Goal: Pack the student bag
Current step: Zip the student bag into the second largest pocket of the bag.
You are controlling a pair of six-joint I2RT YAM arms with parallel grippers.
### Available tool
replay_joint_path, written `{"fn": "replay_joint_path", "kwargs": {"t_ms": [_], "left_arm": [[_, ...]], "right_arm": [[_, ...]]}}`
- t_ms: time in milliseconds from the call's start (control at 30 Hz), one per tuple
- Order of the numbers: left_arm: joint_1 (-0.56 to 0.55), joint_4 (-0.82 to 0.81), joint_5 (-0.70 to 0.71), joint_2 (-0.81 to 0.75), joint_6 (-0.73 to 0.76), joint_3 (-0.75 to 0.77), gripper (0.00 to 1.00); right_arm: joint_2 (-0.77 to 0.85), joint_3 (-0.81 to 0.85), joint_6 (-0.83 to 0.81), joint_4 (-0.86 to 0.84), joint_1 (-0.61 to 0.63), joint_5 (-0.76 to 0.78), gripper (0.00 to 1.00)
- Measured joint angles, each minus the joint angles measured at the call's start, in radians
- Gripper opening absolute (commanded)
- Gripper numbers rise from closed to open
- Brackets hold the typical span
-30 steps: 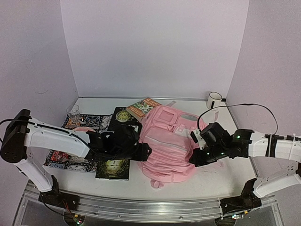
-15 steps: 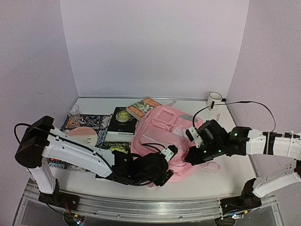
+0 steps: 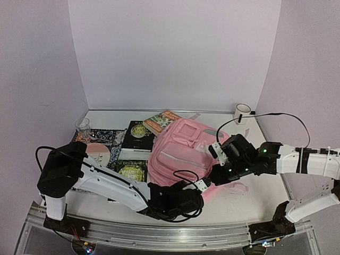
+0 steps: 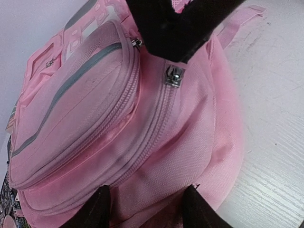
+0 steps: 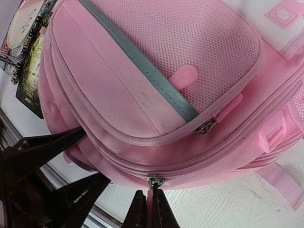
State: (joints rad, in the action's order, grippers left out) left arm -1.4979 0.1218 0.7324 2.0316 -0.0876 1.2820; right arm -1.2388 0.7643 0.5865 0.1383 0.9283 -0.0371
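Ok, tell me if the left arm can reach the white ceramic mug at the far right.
Probably not: the left tool sits at the near end of the soft pink fabric backpack; the bag and right arm lie between it and the mug.

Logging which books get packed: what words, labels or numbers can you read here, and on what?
Nothing reads clearly in any view.
Orange and green book: cover print too small.
Dark book with gold emblem: lettering blurred.
Second dark book, nearer the front: blurred.
White patch on the student bag: no print made out.
White mug: nothing readable.
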Motion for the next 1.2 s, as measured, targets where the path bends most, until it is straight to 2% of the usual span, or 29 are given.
{"fn": "replay_joint_path", "kwargs": {"t_ms": [100,167,400,833,967,1200], "left_arm": [[0.0,-0.005,0.026,0.005,0.01,0.001,0.1],[0.0,-0.01,0.043,0.005,0.013,-0.001,0.01],[0.004,-0.062,0.048,-0.027,-0.019,-0.062,0.0],[-0.021,-0.153,0.006,-0.184,-0.088,-0.216,0.0],[-0.027,-0.216,-0.016,-0.228,-0.096,-0.266,0.0],[-0.021,-0.241,-0.039,-0.252,-0.11,-0.303,0.0]], "right_arm": [[0.0,0.002,0.0,-0.004,0.0,0.011,0.0],[0.0,0.002,-0.001,-0.004,0.0,0.026,0.0],[0.017,0.001,-0.02,-0.003,-0.011,0.072,0.0],[0.077,-0.028,-0.138,-0.041,-0.318,0.098,0.0],[0.048,-0.034,-0.155,-0.07,-0.383,0.047,0.0],[-0.046,-0.032,-0.207,-0.15,-0.416,-0.066,0.01]]}}
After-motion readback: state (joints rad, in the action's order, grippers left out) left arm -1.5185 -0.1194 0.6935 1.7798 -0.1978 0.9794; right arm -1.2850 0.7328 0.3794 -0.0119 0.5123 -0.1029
